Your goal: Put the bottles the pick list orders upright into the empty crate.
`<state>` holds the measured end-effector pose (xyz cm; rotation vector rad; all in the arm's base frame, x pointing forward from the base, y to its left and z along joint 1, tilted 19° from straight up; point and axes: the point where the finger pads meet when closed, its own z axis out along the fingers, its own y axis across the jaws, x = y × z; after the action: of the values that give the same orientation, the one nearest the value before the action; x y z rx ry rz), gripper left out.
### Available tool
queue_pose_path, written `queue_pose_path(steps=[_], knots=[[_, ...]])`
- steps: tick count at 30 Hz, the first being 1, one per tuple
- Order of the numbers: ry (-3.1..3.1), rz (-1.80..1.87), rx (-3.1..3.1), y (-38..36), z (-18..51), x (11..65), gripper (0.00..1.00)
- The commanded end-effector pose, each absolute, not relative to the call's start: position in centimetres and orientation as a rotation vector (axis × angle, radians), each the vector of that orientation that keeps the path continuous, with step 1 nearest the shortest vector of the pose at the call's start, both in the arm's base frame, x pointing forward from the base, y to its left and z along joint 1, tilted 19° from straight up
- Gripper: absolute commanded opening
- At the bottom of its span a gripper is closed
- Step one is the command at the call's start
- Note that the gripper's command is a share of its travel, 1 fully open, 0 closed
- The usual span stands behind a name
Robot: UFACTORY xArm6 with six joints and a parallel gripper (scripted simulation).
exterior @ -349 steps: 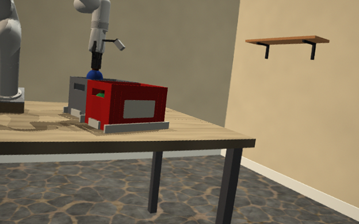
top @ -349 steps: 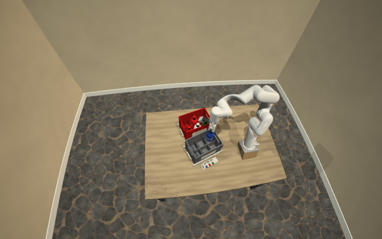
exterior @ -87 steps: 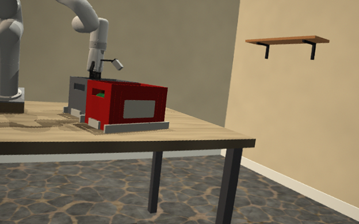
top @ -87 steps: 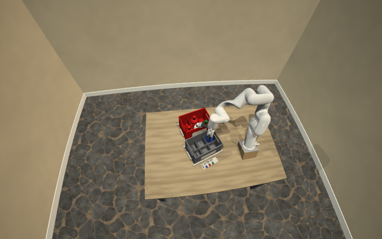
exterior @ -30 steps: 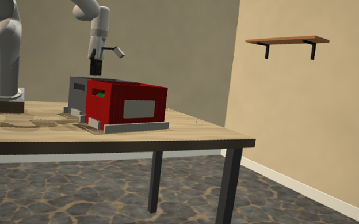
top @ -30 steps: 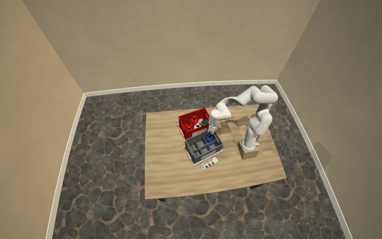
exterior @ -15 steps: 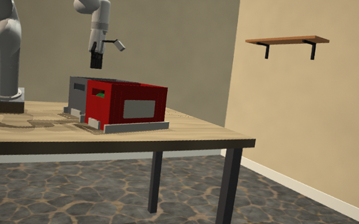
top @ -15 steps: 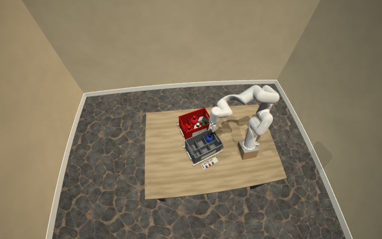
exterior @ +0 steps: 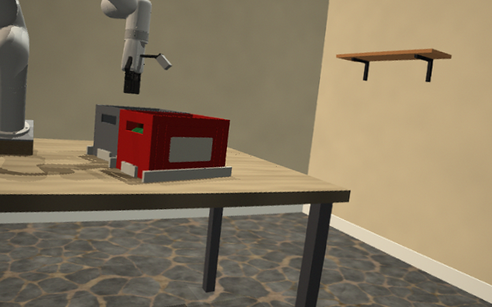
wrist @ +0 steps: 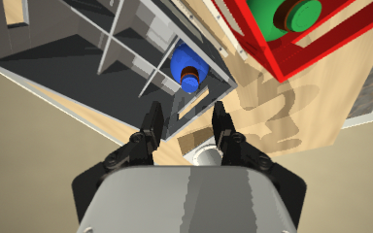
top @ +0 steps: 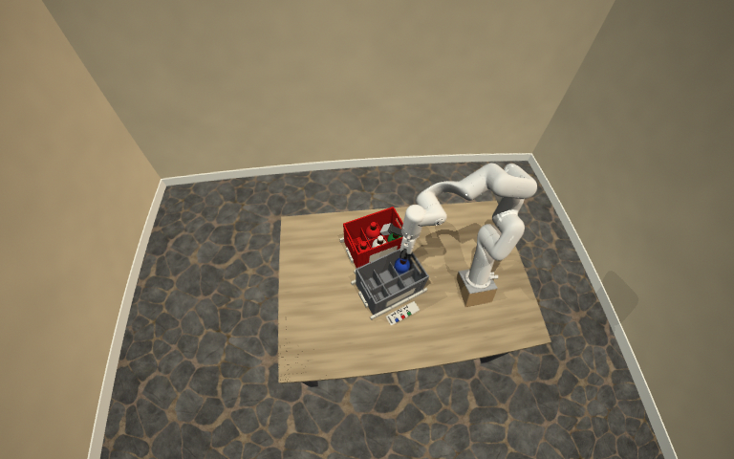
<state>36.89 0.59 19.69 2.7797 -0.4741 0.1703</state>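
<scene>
My gripper is open and empty, above the grey crate. A blue bottle stands in a corner compartment of the grey crate, below the fingertips and apart from them. The red crate holds a red bottle, another red bottle, a white bottle and a green bottle. The wrist camera hides part of that crate. The pick list shows blue, red and green marks; its numbers are too small to read surely.
Both crates stand level, side by side, within low light rails on the table. The robot's base block stands to the right of the grey crate in the top view.
</scene>
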Motion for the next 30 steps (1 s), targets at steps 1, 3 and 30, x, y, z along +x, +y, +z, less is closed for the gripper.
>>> queue_pose_path(steps=[1, 3, 30], knots=[[-0.474, 0.176, 2.781, 0.6, 19.8, 37.0, 0.65], [-0.474, 0.176, 2.781, 0.6, 19.8, 37.0, 0.65], [-0.474, 0.176, 2.781, -1.7, 20.7, 38.6, 0.65]])
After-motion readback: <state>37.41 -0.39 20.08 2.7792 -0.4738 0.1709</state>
